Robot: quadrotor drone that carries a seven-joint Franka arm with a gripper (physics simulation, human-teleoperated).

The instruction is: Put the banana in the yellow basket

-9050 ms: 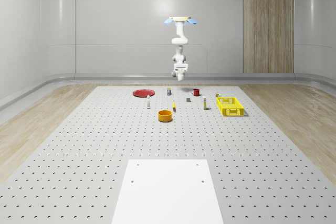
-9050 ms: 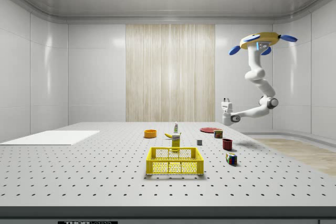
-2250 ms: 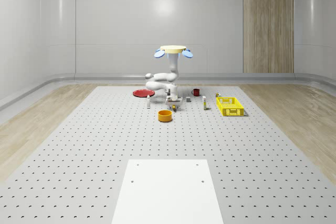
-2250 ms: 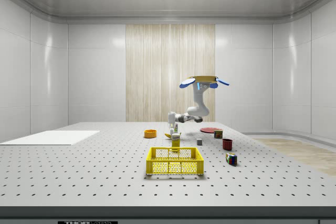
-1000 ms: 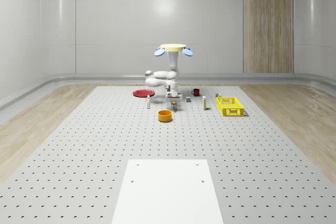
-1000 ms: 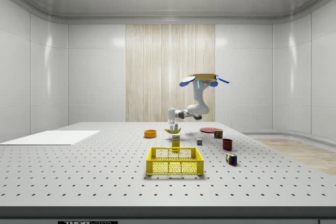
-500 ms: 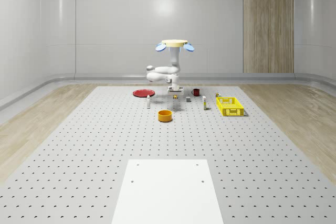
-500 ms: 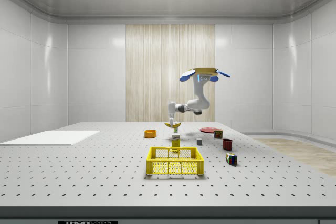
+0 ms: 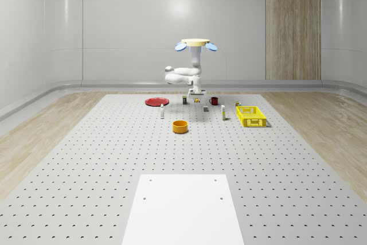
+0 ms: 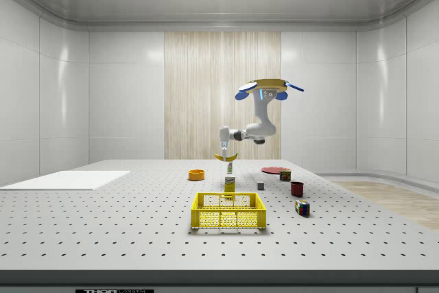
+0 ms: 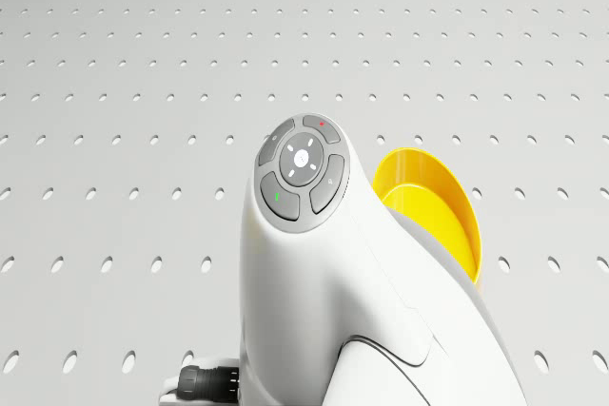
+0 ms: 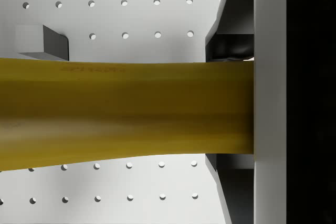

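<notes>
Banana (image 10: 226, 158) clamped in pincer (image 10: 223, 152), hanging clear above surface (image 10: 137, 217). Drone (image 10: 269, 89) hovering. Transfer to yellow basket (image 10: 228, 211) and release outstanding.

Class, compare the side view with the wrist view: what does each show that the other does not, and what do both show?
Side view alone: the drone hovering above the table, the yellow basket, the red cup and the orange bowl. Wrist view alone: a finger pressed against the banana's middle, and a grey block on the table below. Both: the banana held in the hand, clear of the perforated table.
</notes>
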